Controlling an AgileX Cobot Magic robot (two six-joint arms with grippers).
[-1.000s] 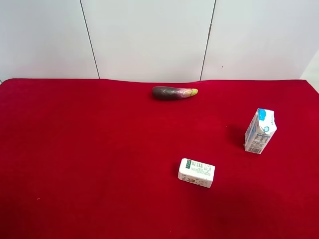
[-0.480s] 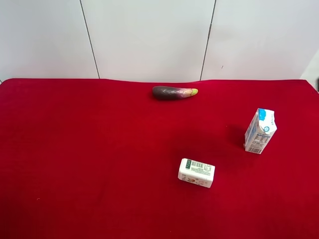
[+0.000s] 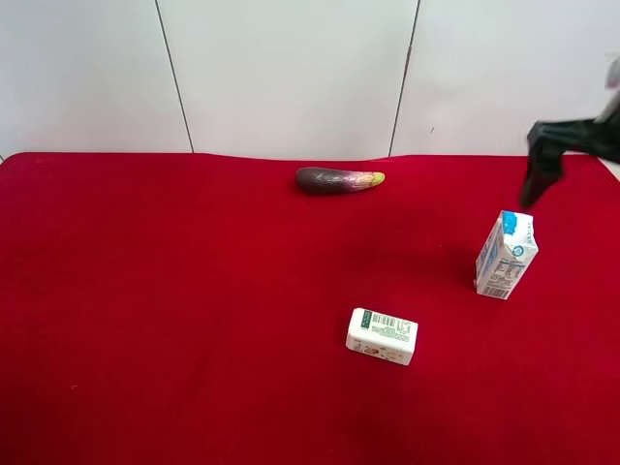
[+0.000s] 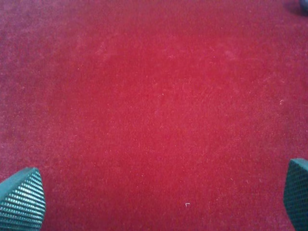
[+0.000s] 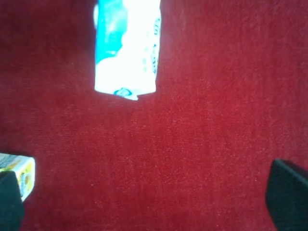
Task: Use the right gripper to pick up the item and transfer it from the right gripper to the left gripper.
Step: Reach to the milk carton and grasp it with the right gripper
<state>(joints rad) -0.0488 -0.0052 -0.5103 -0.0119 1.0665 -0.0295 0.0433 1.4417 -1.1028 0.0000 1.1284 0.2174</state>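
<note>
Drink carton (image 3: pixel 506 255) upright near table (image 3: pixel 145 310) edge on right-arm side; likely light, crushable, so grip mid-body gently. Right gripper (image 5: pixel 149 199) jaws wide, empty; left gripper (image 4: pixel 159 197) likewise.

Purple eggplant (image 3: pixel 339 180) lying on its side near the far edge of the red cloth (image 3: pixel 174 291), small white-green box (image 3: pixel 382 336) flat on its side well apart, nearer the camera, white panelled wall (image 3: pixel 291 77) behind
</note>
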